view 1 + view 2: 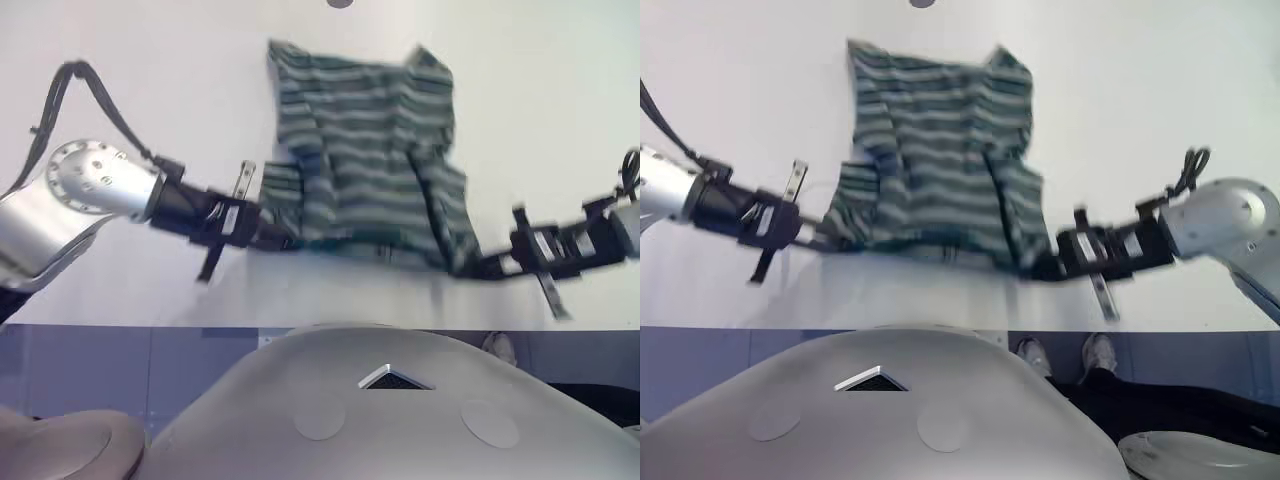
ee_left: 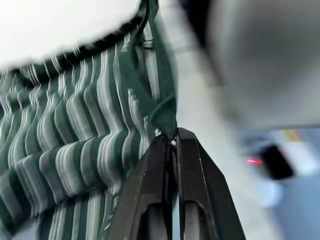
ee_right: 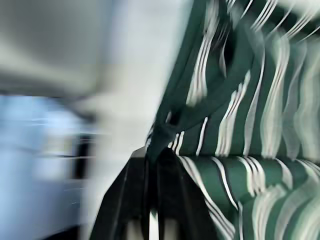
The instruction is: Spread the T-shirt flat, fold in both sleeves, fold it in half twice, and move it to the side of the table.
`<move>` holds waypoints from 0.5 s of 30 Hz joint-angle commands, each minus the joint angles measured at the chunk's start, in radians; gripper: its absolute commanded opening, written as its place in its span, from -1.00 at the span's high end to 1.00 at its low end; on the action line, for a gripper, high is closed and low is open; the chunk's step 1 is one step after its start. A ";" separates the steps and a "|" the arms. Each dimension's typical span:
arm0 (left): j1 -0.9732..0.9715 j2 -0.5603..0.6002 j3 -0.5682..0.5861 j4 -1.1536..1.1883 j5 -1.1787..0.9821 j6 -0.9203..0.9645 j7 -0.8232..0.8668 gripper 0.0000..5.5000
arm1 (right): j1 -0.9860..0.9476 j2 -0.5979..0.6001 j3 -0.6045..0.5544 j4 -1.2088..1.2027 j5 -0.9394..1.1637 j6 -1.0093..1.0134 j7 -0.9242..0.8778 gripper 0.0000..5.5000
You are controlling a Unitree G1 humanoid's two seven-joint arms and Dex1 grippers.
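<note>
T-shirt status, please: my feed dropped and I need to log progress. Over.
Left gripper shut on T-shirt's near corner; right gripper shut on the other. T-shirt rumpled, not flat. Small dark object at far edge, apart from it.

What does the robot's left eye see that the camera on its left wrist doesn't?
The left eye view gives the whole rumpled T-shirt at once, plus the right gripper holding its near right corner. The left wrist view gives a close look at the left gripper, pinched shut on the shirt's edge. Both share the green and white stripes and that left gripper on the cloth.
</note>
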 commanded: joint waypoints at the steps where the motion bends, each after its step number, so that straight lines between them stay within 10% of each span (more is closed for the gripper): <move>1: 0.020 -0.076 0.153 0.018 -0.309 0.143 0.037 1.00 | -0.082 0.135 -0.140 0.051 0.327 0.196 -0.119 0.99; 6: -0.411 -0.415 -0.023 0.569 0.371 0.105 0.239 1.00 | -0.683 0.598 0.092 0.607 -0.428 0.206 -0.543 0.99; 9: -0.940 -0.668 -0.095 1.296 0.705 -0.077 0.540 1.00 | -1.233 0.838 0.158 1.236 -0.749 0.062 -0.865 0.99; 12: -1.382 -0.704 -0.050 1.611 0.860 -0.308 0.959 1.00 | -1.641 0.864 0.124 1.444 -0.925 -0.188 -1.215 0.99; 15: -1.435 -0.661 -0.052 1.587 0.960 -0.529 1.075 1.00 | -1.591 0.813 0.145 1.257 -1.114 -0.481 -1.350 0.99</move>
